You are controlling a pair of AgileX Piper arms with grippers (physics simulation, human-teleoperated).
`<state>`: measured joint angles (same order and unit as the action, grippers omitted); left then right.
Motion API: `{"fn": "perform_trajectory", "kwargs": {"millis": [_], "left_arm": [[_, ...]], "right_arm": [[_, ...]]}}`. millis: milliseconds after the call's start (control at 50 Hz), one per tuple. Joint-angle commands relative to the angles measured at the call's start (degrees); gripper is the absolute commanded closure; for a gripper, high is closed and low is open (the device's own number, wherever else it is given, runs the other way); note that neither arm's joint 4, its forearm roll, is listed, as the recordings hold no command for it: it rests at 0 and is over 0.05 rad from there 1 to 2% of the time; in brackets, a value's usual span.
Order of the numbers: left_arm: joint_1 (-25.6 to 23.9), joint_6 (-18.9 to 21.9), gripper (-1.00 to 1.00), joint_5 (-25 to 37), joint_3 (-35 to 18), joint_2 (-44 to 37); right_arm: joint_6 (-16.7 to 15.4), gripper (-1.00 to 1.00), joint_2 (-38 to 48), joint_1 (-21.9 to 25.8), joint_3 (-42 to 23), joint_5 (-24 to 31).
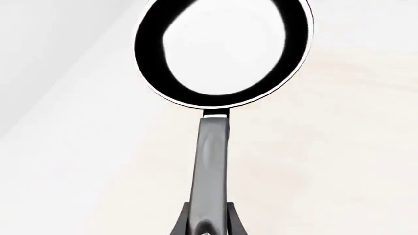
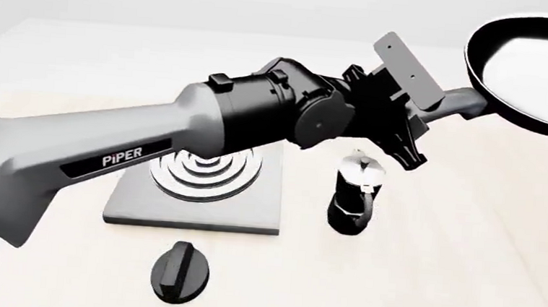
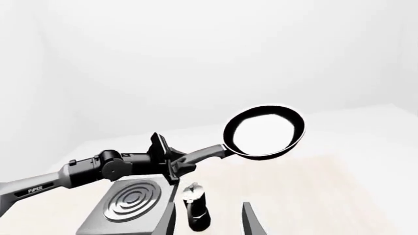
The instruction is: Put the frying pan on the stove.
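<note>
Stove [image 2: 199,192]: sits low on the left, burner rings partly under the arm.
Left gripper [image 2: 419,131]: clamped on the frying pan [image 2: 536,70] handle, pan aloft, far right.
Right gripper [image 3: 209,223]: fingers spread, holding nothing.
Advice: swing the pan left, level, clearing the moka pot [image 2: 357,192], lower centred.

Black frying pan [image 2: 531,70] (pale glossy inside), grey stove [image 2: 198,199] with silver-dark rings.

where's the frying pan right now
Front view: the frying pan is aloft at upper right, its handle in the left gripper, right of the moka pot, not over the stove.
</note>
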<state>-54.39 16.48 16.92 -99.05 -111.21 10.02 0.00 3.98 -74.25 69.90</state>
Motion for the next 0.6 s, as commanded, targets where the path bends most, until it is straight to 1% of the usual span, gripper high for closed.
{"fn": "perform_trajectory", "kwargs": {"millis": [20,80,280,340,500,600], "left_arm": [[3.5,1.7,1.00,-1.1,3.7,6.3],[5.0,1.9,1.00,-0.9,4.3,7.5],[8.6,1.8,1.00,-1.7,11.8,14.6],[9.6,1.6,1.00,-2.0,13.2,16.0],[13.1,1.3,1.00,-3.5,20.3,21.6],[14.8,1.5,1.00,-4.0,23.2,23.7]], "right_arm": [[-0.5,-1.00,0.0,0.1,-0.1,0.0],[-0.5,-1.00,0.0,0.0,-0.2,0.0],[-1.2,-1.00,0.0,0.3,-0.3,0.0],[-1.3,-1.00,0.0,0.4,-0.3,0.0],[-1.7,-1.00,0.0,0.4,-0.4,0.0],[-2.0,-1.00,0.0,0.5,-0.4,0.0]]}}
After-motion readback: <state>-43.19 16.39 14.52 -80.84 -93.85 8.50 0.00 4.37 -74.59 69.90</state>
